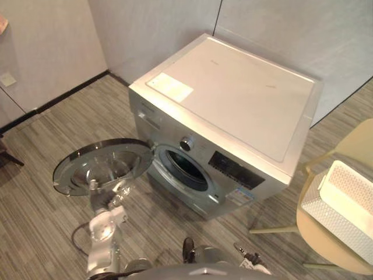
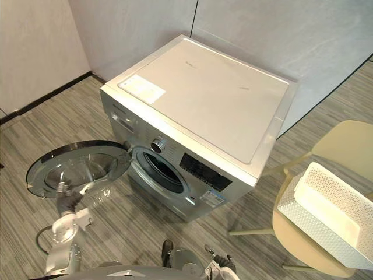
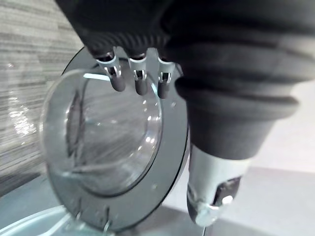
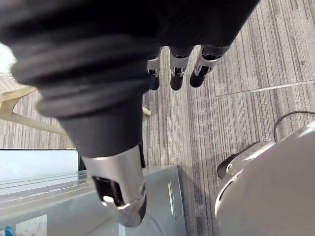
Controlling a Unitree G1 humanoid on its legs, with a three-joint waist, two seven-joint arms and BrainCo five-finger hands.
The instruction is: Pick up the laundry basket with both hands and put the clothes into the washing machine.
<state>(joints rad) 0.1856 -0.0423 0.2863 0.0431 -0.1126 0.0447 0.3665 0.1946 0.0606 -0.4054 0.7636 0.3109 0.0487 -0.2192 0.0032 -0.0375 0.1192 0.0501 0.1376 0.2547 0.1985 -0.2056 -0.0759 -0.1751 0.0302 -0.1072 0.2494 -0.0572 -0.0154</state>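
Silver washing machine (image 1: 233, 99) stands on striped grey carpet floor (image 1: 46, 140), back to the grey wall (image 1: 145, 29). Its round door (image 1: 116, 154) is swung fully open to the robot's left, glass bowl facing sideways, & the dark drum opening (image 1: 185, 169) is uncovered. A knob (image 1: 186, 143) sits just above the opening, w/ a dark display panel (image 1: 236, 170) beside it. A white label (image 1: 170, 87) lies on the flat top nr the front left corner.

White laundry basket (image 1: 344, 204) w/ perforated sides sits on the seat of a pale yellow chair (image 1: 320, 242) to the robot's right, well apart from the machine & from both hands. Can't tell what is inside it.

The left hand (image 3: 197, 59) is low at the near edge of the door. Its fingers (image 3: 140, 83) are loose & fairly straight, pointing at the glass, thumb (image 3: 211, 196) apart, holding nothing. Can't tell if the tips touch the rim.

The right hand (image 4: 98, 64) hangs over the carpet by the machine's front corner, fingers (image 4: 177, 78) relaxed & spread from the thumb (image 4: 118, 196), nothing in it.
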